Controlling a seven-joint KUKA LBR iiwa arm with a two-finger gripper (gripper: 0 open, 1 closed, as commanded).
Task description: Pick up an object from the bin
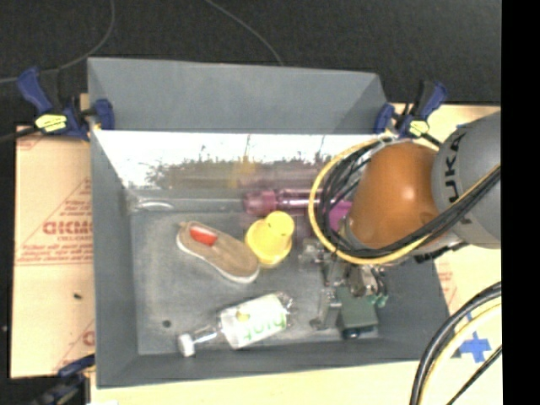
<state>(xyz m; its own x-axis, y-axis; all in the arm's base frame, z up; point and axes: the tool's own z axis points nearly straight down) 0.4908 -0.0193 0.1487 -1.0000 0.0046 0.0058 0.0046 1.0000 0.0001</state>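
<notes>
My gripper (336, 287) hangs low in the right part of the bin, under the arm's orange cover. A small dark green block (359, 319) lies just right of and below it, touching or nearly touching the gripper's body. A clear plastic bottle (245, 323) with a green label and a white cap lies on its side to the gripper's left, by the front wall. A yellow cup-like cylinder (270, 235) stands up and to the left of the gripper.
A tan shoe with a red patch lies left of the yellow cylinder. A purple-pink tube-like thing (283, 200) rests along the back wall, its right end hidden by the arm's cover and cables.
</notes>
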